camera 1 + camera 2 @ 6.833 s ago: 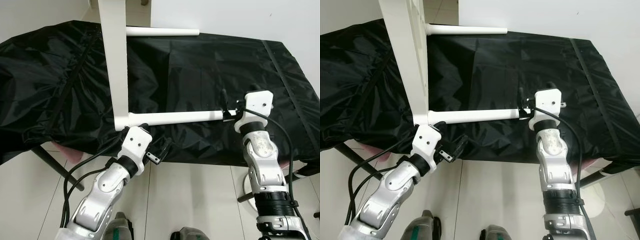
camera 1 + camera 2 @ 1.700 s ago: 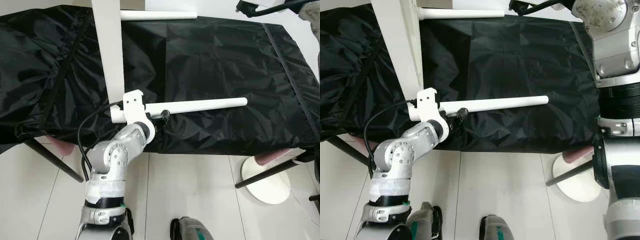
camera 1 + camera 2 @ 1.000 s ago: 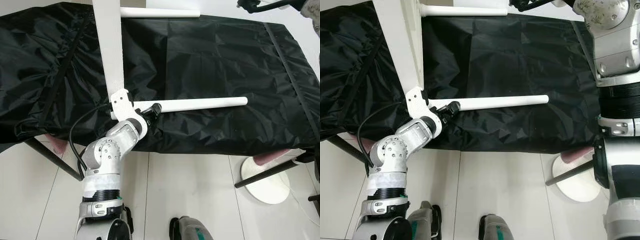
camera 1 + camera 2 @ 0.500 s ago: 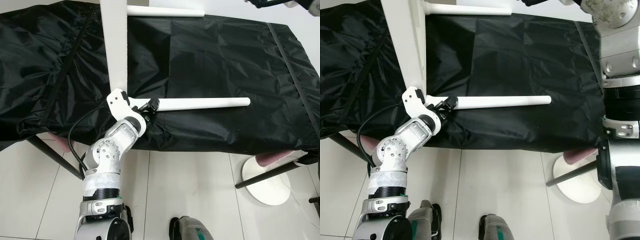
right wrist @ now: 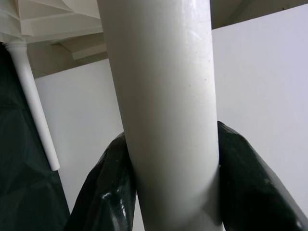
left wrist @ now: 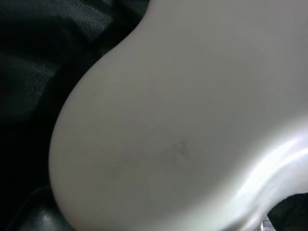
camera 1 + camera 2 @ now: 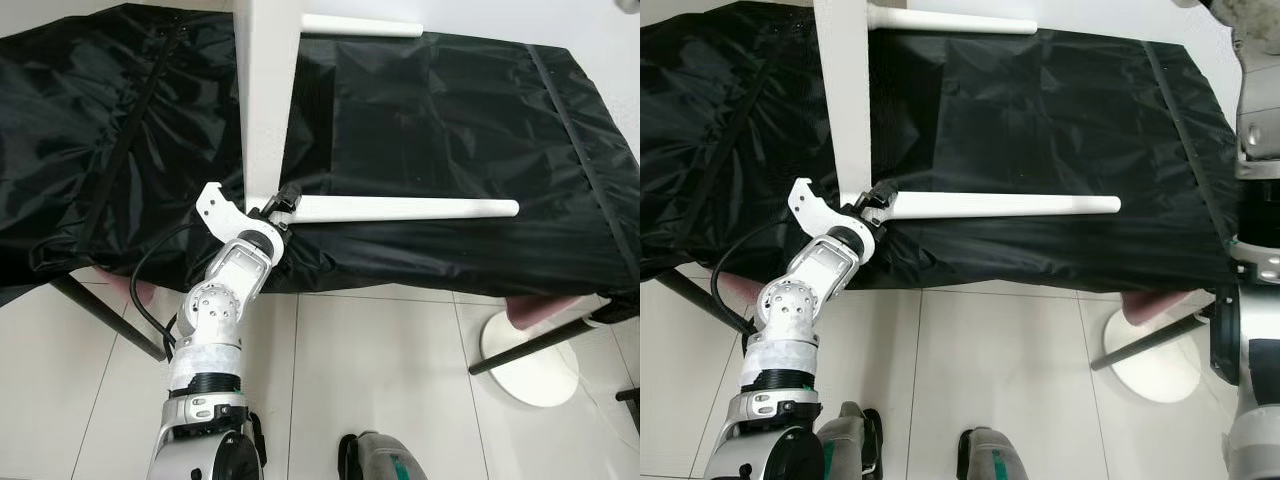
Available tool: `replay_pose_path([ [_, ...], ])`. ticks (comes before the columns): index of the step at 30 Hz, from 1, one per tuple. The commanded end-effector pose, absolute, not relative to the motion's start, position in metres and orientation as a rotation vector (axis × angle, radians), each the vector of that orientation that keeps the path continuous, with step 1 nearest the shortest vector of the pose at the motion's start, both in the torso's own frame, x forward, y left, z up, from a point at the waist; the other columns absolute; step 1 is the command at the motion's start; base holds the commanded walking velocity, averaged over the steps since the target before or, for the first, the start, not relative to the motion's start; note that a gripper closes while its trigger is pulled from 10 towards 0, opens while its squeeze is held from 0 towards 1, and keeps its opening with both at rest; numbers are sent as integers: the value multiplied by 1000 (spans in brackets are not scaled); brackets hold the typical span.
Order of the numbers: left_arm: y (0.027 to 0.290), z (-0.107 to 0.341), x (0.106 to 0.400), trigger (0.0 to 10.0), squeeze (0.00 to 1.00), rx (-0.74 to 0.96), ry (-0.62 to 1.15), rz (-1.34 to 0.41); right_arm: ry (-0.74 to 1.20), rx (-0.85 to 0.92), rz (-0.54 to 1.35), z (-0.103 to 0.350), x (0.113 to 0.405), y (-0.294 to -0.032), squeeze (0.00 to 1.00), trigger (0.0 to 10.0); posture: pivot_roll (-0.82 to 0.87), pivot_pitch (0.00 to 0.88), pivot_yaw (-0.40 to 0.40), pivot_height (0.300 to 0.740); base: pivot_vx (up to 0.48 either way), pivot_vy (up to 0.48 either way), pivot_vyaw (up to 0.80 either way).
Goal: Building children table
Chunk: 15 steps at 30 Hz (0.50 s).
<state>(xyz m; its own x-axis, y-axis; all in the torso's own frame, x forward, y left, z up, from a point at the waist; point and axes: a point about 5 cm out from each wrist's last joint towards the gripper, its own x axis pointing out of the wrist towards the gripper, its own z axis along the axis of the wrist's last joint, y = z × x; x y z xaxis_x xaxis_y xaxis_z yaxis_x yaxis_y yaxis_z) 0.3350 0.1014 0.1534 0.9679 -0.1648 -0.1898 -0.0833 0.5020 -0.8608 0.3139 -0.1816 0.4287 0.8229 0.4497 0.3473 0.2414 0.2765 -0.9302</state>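
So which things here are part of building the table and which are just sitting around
Part of the job:
- tabletop, standing on edge
- near leg, attached at its corner
- far leg
- left end effector at the near leg's joint
- right end effector shut on a leg

Just lying about:
- black cloth
- white round stand base on the floor

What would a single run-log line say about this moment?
stage: fitting legs | left gripper: at base of white round table leg by upended white tabletop | right gripper: shut on another white leg | surface: black cloth
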Motion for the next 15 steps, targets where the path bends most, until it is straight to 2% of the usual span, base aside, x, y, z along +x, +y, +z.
replay_pose_path([
  [1, 12, 290, 362, 10000, 0, -1140, 162, -290, -741, -1096, -65, 465, 291, -217, 0, 10000, -133, 165, -6, 740, 0, 0, 0],
  [10, -18, 309, 355, 10000, 0, -1140, 173, -438, -762, -1066, -32, 465, 297, -204, 0, 10000, -129, 175, -5, 740, 0, 0, 0],
  [11, -20, 310, 354, 7176, 0, -1134, 171, -446, -765, -1061, -30, 466, 297, -203, 0, 10000, -125, 181, -5, 740, 0, 0, 0],
  [13, -21, 311, 354, 7176, 0, -1132, 168, -450, -767, -1057, -28, 466, 297, -202, 0, 10000, -125, 181, -5, 740, 0, 0, 0],
  [14, -19, 314, 355, 0, 0, -1125, 151, -445, -769, -1056, -29, 466, 298, -202, 0, 10000, -125, 181, -5, 740, 0, 0, 0],
  [15, -18, 316, 355, 0, 0, -1121, 139, -441, -770, -1056, -30, 466, 298, -201, 0, 10000, -125, 181, -5, 740, 0, 0, 0],
])
